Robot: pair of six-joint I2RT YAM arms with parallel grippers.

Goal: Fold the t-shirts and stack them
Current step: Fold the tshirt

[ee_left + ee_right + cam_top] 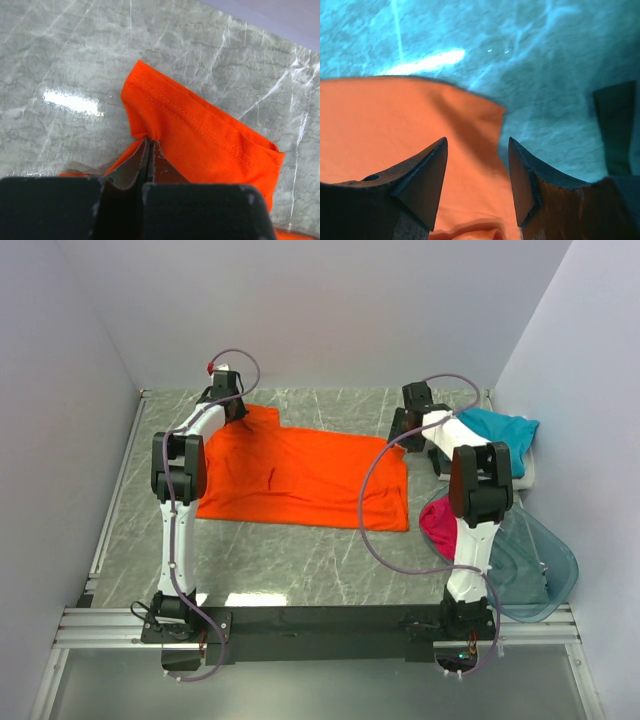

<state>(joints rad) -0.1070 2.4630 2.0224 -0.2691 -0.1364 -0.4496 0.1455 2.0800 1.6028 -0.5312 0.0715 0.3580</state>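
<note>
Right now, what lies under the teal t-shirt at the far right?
A pale whitish cloth shows at the near edge of the teal t-shirt. Most of it is covered by the shirt, so its fold cannot be seen.

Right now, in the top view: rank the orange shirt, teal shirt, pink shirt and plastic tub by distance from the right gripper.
From the right gripper:
1. The orange shirt, its right edge directly beneath.
2. The teal shirt, just to the right, at the far side.
3. The pink shirt, back toward the arm bases.
4. The plastic tub, near right corner.
</note>
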